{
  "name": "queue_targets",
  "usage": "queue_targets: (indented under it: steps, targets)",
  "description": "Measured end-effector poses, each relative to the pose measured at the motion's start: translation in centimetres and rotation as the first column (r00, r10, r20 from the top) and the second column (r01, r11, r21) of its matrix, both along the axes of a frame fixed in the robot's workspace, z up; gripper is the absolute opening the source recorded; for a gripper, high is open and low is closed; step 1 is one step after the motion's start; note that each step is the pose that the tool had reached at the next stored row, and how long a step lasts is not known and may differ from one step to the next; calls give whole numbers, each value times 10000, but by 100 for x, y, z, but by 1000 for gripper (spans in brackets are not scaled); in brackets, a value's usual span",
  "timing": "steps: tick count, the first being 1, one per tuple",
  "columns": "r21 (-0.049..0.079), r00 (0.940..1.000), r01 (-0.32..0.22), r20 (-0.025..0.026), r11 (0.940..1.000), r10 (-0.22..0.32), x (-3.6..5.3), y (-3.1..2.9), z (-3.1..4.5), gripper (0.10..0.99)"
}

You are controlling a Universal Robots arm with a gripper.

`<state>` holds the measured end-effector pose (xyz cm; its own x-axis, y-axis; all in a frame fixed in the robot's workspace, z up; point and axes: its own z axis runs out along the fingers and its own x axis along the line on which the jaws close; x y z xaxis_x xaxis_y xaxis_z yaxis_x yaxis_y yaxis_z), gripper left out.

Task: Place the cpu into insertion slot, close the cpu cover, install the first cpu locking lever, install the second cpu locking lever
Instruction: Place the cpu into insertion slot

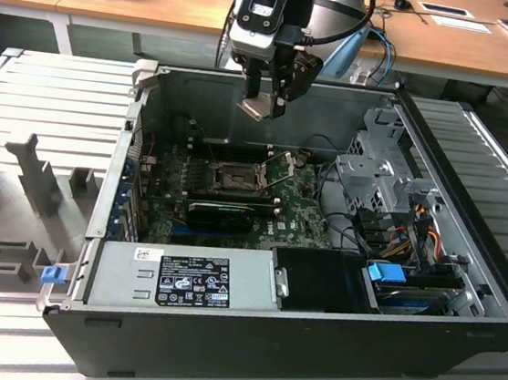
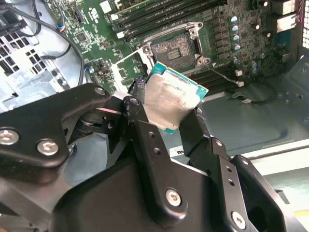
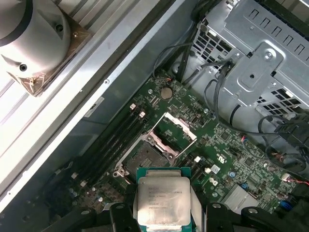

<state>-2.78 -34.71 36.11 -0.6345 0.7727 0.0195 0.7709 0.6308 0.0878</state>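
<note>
We are counting one cpu (image 3: 163, 200), one insertion slot (image 3: 145, 162) and one cpu cover (image 3: 176, 133), all on one green board (image 3: 227, 159). We are also finding one gripper (image 1: 262, 104) with two fingers (image 2: 145, 140), one open computer case (image 1: 264, 347), one grey, labelled power supply (image 1: 125, 272) and one long black card (image 1: 219, 214).

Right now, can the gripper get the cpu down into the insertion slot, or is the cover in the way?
Probably yes. The gripper holds the cpu above the case, the insertion slot lies uncovered below, and the cpu cover stands swung open beside it. Nothing seems to cross the path.
</note>
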Motion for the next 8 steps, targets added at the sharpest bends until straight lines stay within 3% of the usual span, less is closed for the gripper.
queue_targets:
  steps: [8]
  targets:
    - [5,9990,445,0,9990,-445,0,0,-31,525]
